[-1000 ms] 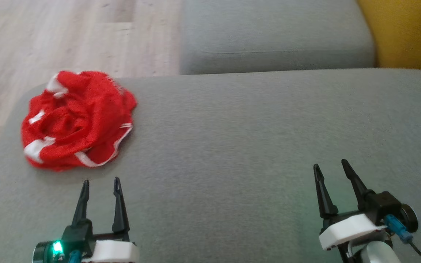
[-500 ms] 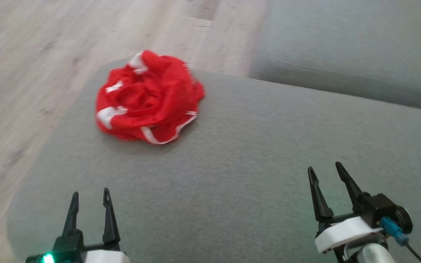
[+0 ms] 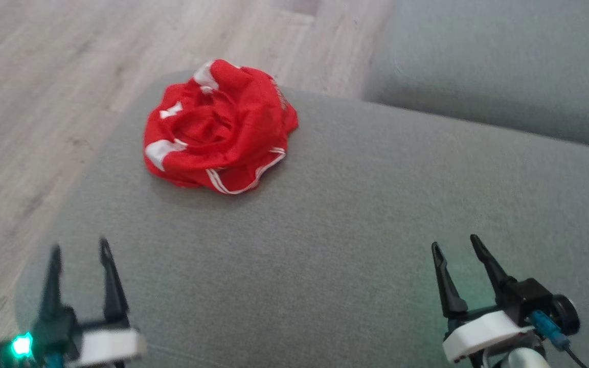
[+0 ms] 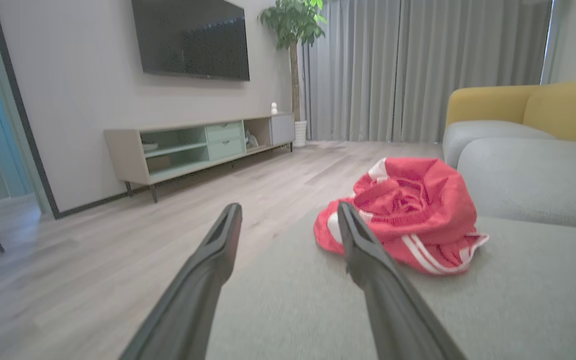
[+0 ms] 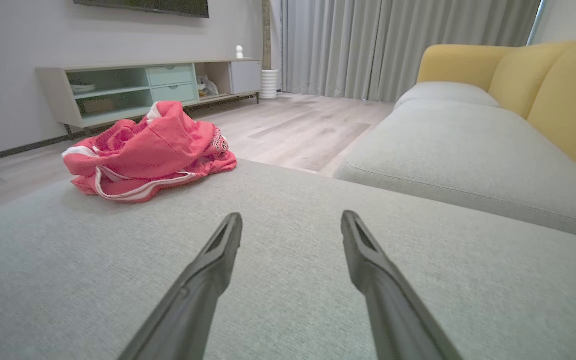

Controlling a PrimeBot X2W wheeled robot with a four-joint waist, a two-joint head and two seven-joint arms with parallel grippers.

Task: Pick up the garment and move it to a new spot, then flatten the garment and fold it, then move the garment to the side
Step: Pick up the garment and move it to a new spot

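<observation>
The job is at its first step, the pick-up, and no grasp has been made. The garment (image 3: 218, 128), a red mesh jersey with white patches and red-and-white striped trim, lies crumpled in one heap on the grey sofa seat cushion (image 3: 356, 220), at its far left corner and close to the edge above the wooden floor (image 3: 44, 76). Some dark print shows on a fold in the right wrist view, too small to read.

The left gripper (image 3: 80, 245) hangs low at the near left of the cushion, blurred in the head view. Its jaws are released, with nothing between them. The right gripper (image 3: 454, 242) sits at the near right, jaws likewise spread and empty, well apart from the jersey. The left one is the nearer, though apart from the cloth too.

As I judge it, the next move calls for the left arm to reach forward over the heap, come down on a raised fold, and clench on enough layers to lift the whole bundle. A pinch on one loose layer could let the rest trail, and a push might nudge it off the corner.

Counted: one garment, two grippers with two dark fingers each, and two grey seat cushions, the second (image 3: 504, 66) beyond and to the right.
</observation>
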